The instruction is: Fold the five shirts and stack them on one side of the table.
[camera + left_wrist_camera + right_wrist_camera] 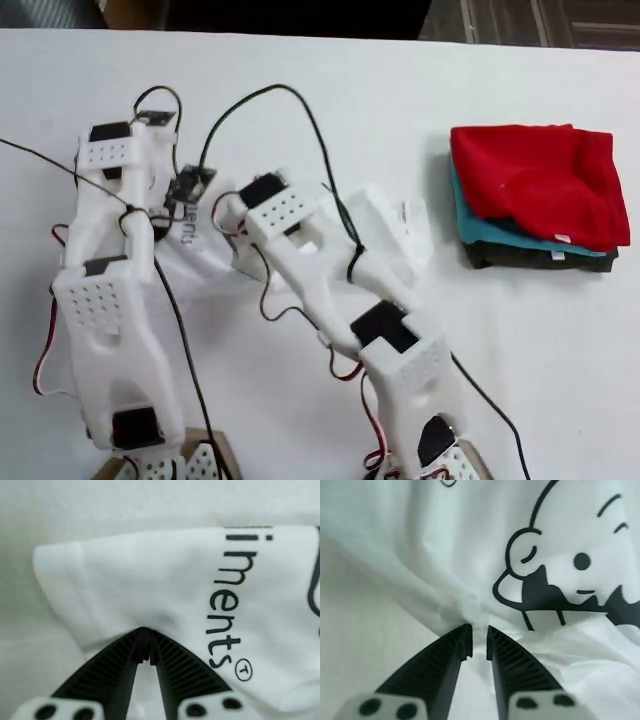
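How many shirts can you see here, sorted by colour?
red shirt: 1
teal shirt: 1
dark shirt: 1
white shirt: 1
Total: 4 shirts in view. Three are in the stack, and the white one lies under the arms.

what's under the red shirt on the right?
Under the red shirt, a teal shirt shows along its edges, and a dark shirt below that. Red covers most of both; anything else beneath is hidden.
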You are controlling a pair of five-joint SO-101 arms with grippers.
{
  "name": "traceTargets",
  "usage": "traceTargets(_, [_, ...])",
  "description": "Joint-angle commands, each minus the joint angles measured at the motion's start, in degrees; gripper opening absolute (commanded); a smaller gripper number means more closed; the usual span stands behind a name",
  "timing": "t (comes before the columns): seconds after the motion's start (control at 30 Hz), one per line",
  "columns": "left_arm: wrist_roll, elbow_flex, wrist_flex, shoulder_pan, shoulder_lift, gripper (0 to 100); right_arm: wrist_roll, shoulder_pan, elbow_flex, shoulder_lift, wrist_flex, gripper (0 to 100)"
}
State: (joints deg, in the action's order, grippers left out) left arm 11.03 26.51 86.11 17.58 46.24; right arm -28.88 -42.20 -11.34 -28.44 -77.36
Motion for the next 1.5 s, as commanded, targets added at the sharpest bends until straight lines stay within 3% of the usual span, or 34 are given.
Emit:
traceTargets(0.0, [-0.3,-0.1,-2.8,-0.5,0.4,3,0.2,-1.6,-0.3,0.5,-3.2,6.2])
traceTargets(0.23, [-0.3,-0.1,-2.8,-0.5,0.4,3,0.5,-2.2,-0.5,1.5,-4.3,6.2])
traceTargets(0.47, [-0.1,-0.1,-2.8,-0.5,0.4,3,0.5,-1.2,-0.4,15.4,-4.3,6.2])
traceTargets(0.63, [-0.1,-0.1,-2.8,-0.5,0.4,3,0.5,8.7,-0.2,22.8,-4.3,6.2])
traceTargets(0.77, [-0.1,-0.1,-2.8,-0.5,0.4,3,0.5,19.5,1.8,21.9,-3.0,6.2])
traceTargets(0.93, [-0.1,-0.1,-2.8,-0.5,0.4,3,0.5,26.6,6.9,16.8,1.5,6.2])
traceTargets(1.27, [-0.1,-0.1,-2.8,-0.5,0.4,3,0.5,30.3,8.1,5.1,7.1,6.2])
traceTargets(1.47, [-0.3,-0.1,-2.8,-0.6,0.4,3,0.5,30.3,8.2,12.8,6.6,6.2])
